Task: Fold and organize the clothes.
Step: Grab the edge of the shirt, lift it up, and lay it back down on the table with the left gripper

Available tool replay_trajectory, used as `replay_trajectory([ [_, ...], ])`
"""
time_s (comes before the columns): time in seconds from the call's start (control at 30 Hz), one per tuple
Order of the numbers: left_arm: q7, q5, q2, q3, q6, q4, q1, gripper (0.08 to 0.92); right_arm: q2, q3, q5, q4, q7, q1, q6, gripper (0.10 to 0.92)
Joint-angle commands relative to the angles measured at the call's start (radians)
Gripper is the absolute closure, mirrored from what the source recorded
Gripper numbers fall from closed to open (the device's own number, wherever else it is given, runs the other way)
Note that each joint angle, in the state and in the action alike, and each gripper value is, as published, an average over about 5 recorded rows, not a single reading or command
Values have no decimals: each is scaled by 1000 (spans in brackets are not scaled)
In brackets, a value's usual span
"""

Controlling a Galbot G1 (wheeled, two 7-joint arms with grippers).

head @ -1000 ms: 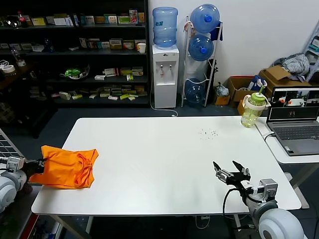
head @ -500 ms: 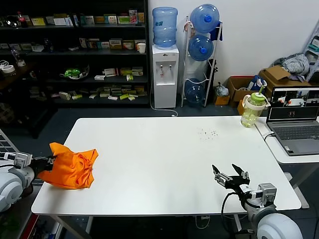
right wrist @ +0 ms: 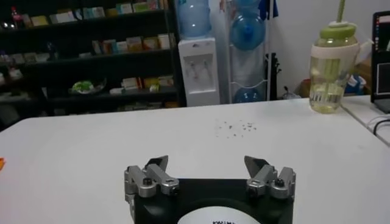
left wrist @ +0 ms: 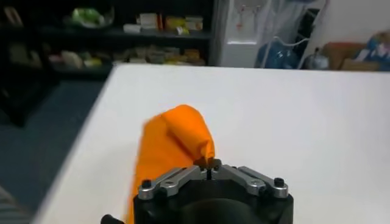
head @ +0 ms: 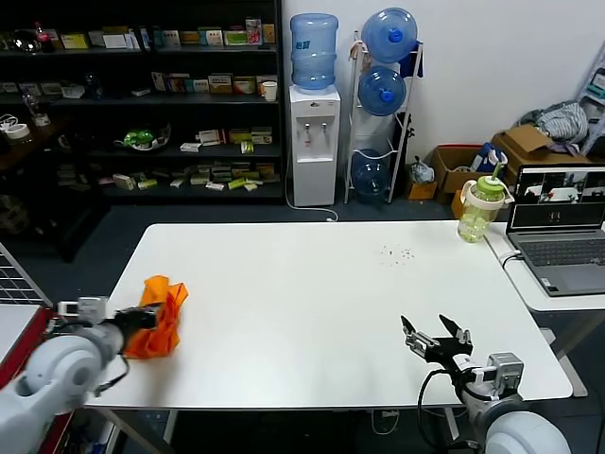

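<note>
Pinching the orange T-shirt (head: 159,315) at the white table's (head: 312,284) left edge, the left gripper (head: 144,319) bunches it for repositioning; the right gripper (head: 435,339) waits nearby, fingers apart.

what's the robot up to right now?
Folding laundry. The left gripper, jaws shut, pinches a bunched bright orange cotton T-shirt at the near-left part of the white table; the cloth is crumpled, not folded flat. The right gripper hovers with open jaws over the table's near-right edge, holding nothing. A green-lidded drink bottle stands at the far right corner.
</note>
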Motion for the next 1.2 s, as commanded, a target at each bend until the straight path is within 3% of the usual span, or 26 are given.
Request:
replay_trajectory([
  [0.03,-447,-344,-580,556,-12,42,-549,901,16,52,-4,21,3,-51,-4,203],
  [0.2,-448,-295,-646,592,-24,103,-566,901,26,63,-5,16,3,-60,-3,203],
  [1.2,-408,-139,-716,559,-46,166,-519,900,29,24,-11,-12,-20,-32,21,203],
])
